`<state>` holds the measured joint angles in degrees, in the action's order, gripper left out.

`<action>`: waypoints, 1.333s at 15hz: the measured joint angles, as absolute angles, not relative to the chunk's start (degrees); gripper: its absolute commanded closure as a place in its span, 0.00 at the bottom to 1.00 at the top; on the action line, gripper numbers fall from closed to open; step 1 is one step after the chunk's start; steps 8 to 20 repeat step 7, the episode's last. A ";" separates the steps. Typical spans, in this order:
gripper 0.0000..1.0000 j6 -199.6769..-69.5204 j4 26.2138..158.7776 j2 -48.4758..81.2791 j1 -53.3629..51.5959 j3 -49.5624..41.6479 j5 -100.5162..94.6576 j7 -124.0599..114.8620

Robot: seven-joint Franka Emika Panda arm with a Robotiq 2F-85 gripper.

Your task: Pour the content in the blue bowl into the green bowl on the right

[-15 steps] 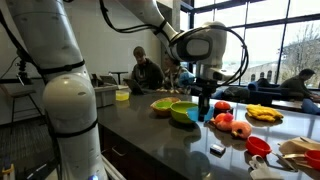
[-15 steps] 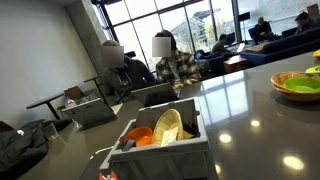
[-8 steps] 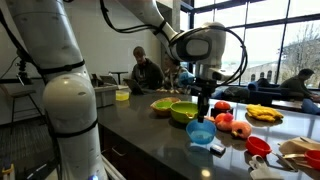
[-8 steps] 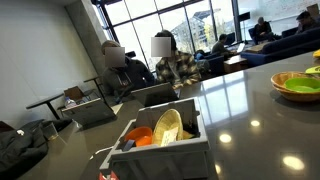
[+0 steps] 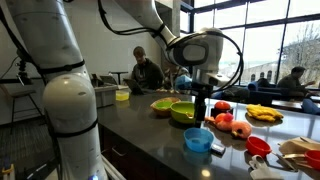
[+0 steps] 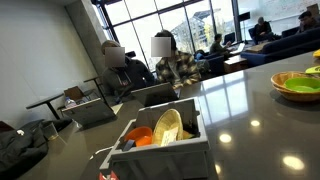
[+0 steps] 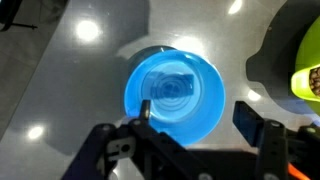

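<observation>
The blue bowl (image 7: 175, 90) sits upright on the grey counter, directly under my gripper (image 7: 196, 114). The jaws stand open, one finger over the bowl's inside and the other outside its rim, holding nothing. In an exterior view the gripper (image 5: 203, 108) hangs a little above the blue bowl (image 5: 198, 139). Behind the blue bowl stands the green bowl (image 5: 183, 112), which also shows at the wrist view's right edge (image 7: 307, 72). The content is out of view; the blue bowl's inside shows only blue.
A smaller yellow-green bowl (image 5: 162, 104) sits behind the green bowl. Red fruit (image 5: 232, 123), some yellow food (image 5: 264, 114) and a small red bowl (image 5: 258, 146) lie near the blue bowl. A grey bin (image 6: 160, 140) with orange and yellow items stands on the counter.
The jaws went from shut on the blue bowl to open. The bowl dropped from the gripper down onto the counter and now rests there.
</observation>
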<state>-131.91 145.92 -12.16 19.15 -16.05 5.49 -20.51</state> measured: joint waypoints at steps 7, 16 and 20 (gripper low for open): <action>0.04 -132.77 146.95 -12.21 19.15 -16.07 5.68 -20.33; 0.04 -132.77 146.95 -12.21 19.15 -16.07 5.68 -20.33; 0.04 -132.77 146.95 -12.21 19.15 -16.07 5.68 -20.33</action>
